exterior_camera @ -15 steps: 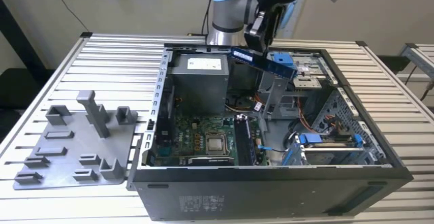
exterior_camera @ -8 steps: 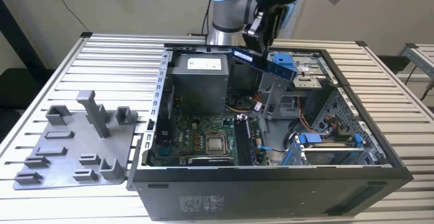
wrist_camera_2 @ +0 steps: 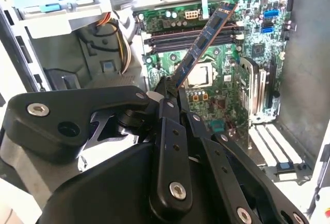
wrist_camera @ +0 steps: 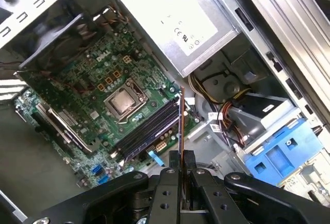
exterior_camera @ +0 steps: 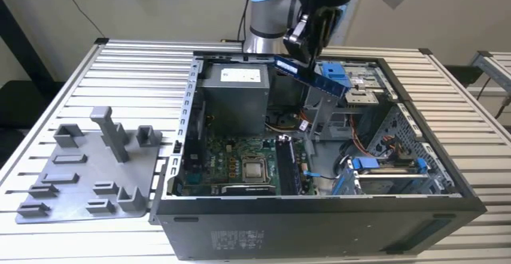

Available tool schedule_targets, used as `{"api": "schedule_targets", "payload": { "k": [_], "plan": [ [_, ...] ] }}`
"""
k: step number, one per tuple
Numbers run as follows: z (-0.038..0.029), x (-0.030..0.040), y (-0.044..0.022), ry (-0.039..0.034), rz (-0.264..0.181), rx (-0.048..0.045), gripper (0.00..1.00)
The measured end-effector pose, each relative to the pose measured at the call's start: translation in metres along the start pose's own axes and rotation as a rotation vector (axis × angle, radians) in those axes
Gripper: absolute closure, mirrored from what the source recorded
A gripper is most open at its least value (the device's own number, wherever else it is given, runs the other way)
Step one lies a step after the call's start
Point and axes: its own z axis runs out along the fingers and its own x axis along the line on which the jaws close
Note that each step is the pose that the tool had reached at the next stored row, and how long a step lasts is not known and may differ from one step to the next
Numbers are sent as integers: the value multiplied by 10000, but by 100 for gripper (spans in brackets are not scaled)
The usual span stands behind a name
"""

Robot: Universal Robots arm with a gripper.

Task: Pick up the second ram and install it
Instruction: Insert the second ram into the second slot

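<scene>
Widest of all, a slatted metal worktop (exterior_camera: 64,72), carrying an open computer case (exterior_camera: 319,228) toward the exterior view's right and a grey holder tray (exterior_camera: 80,174) toward its left, the two just beside each other. On the tray, several grey blocks, one tall post among them.

Inside the case, lying flat on its floor, a green motherboard (exterior_camera: 231,162), with a grey power supply (exterior_camera: 231,93) at the far end and a blue drive bracket (wrist_camera: 278,157) off to one side.

Reaching down over the far part of the case from above, the black gripper (exterior_camera: 300,57), closed narrow on the second ram (exterior_camera: 319,77) near its middle. Held in the air, tilted, slanting down toward the exterior view's right; well above the board and touching nothing else.

In the second wrist view, pinched at the gripper (wrist_camera_2: 167,87), the second ram (wrist_camera_2: 203,41) stretching away over the board, crossing in front of the dark memory slots (wrist_camera_2: 175,39) yet apart from them.

In the first wrist view, seen edge-on as a thin line: the second ram (wrist_camera: 182,121) rising from the gripper (wrist_camera: 182,157), near the end of the memory slots (wrist_camera: 147,128).

Smallest, beside those slots, the square silver processor socket (wrist_camera: 122,103).
</scene>
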Motion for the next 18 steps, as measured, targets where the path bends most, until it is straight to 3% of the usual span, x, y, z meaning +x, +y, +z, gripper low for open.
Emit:
{"api": "schedule_targets", "payload": {
  "k": [18],
  "plan": [
    [24,0,-3,66,1436,61,86]
  ]
}}
